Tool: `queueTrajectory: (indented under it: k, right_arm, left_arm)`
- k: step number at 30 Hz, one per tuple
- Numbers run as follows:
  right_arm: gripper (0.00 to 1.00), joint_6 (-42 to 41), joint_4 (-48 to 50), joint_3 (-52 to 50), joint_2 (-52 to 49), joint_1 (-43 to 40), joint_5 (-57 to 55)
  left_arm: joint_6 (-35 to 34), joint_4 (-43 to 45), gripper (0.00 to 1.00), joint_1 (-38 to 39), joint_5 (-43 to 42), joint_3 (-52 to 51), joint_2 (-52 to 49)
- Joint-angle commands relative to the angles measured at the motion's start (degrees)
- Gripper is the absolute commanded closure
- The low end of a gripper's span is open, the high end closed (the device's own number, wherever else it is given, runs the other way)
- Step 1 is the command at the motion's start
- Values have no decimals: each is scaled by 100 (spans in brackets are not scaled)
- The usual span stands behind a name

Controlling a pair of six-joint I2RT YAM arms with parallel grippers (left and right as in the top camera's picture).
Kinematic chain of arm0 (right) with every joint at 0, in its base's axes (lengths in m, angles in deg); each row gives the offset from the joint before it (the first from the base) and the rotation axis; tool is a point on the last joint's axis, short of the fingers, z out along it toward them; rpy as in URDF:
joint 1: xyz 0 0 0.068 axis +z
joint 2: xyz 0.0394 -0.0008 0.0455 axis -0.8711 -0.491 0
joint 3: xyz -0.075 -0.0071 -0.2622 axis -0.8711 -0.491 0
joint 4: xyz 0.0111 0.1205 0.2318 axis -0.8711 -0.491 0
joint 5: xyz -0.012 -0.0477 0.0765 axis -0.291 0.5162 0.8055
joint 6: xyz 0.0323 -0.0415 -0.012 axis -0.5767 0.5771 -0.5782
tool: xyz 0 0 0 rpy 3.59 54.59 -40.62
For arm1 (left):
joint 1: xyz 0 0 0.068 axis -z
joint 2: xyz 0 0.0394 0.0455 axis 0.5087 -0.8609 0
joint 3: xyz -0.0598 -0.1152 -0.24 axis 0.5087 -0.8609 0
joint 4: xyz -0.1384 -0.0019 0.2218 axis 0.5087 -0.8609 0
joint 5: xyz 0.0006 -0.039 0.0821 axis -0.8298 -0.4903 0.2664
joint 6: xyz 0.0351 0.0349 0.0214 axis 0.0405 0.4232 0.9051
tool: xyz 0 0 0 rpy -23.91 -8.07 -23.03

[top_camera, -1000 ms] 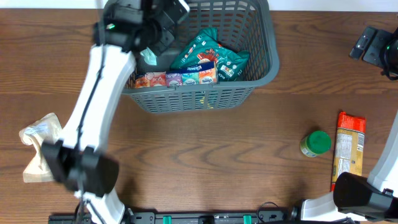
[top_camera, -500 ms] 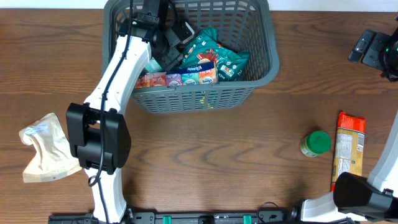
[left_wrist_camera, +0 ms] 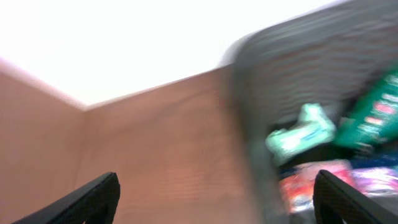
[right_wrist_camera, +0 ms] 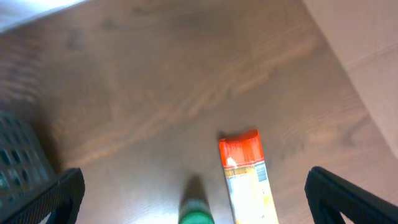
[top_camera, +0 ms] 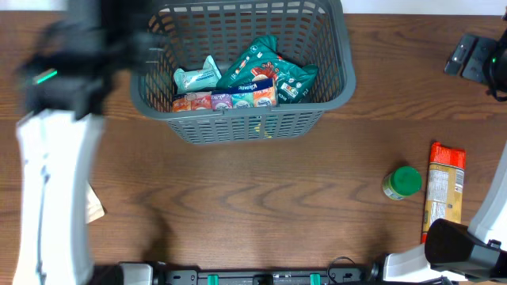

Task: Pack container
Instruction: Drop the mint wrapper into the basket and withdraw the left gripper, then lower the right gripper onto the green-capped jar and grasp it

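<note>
The container (top_camera: 245, 124) sits at the far middle of the wooden table (top_camera: 261, 206), its back rim cut off by the top of the overhead view. Inside it, a pale mint packet (top_camera: 196, 77) lies on the left and a green bag (top_camera: 269, 67) leans across the right. A multicoloured pack (top_camera: 226, 100) lies along the near wall.

The left arm (top_camera: 47, 182) is a blurred white and dark shape down the left side of the table, its upper end just beside the container's left wall. It hides most of what lies beneath it; only the corner of a tan bag (top_camera: 93, 206) shows at its right edge. In the wrist view the left gripper (left_wrist_camera: 216, 180) has its fingers spread wide with nothing between them, above bare table just outside the container's wall.

The right gripper (right_wrist_camera: 193, 177) is at the far right corner, well apart from the container, its jaws also wide and empty. Near the right edge a green-lidded jar (top_camera: 404, 181) stands upright, just beside a long orange packet (top_camera: 445, 190) lying flat but not touching it. Nothing stands on the table between these two and the container
</note>
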Motion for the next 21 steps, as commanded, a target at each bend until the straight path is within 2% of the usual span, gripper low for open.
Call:
queueTrajectory:
  k: [1, 5, 7, 10, 13, 21]
  right_arm:
    - [1, -625, -442, -9, 66, -286, -11]
    - [1, -874, -1180, -9, 76, -522, -20]
    - [1, -898, -1384, -22, 81, -549, -48]
    - [1, -813, -1384, -262, 293, -522, 352]
    - [1, -824, -1384, -876, 804, -522, 553]
    - [1, -868, -1368, -3331, 2601, -522, 713]
  left_arm:
    - [-1419, -542, 15, -894, 109, -48, 57]
    - [-1429, -964, 15, -1781, -643, -210, 11]
    - [-1429, -826, 15, -2087, -1003, -476, 7]
    - [-1423, -555, 15, -2321, -1071, -946, -11]
    - [-1423, -155, 15, -2446, -1073, -1582, -11]
    - [-1410, 680, 15, -2448, -1078, -3154, -13]
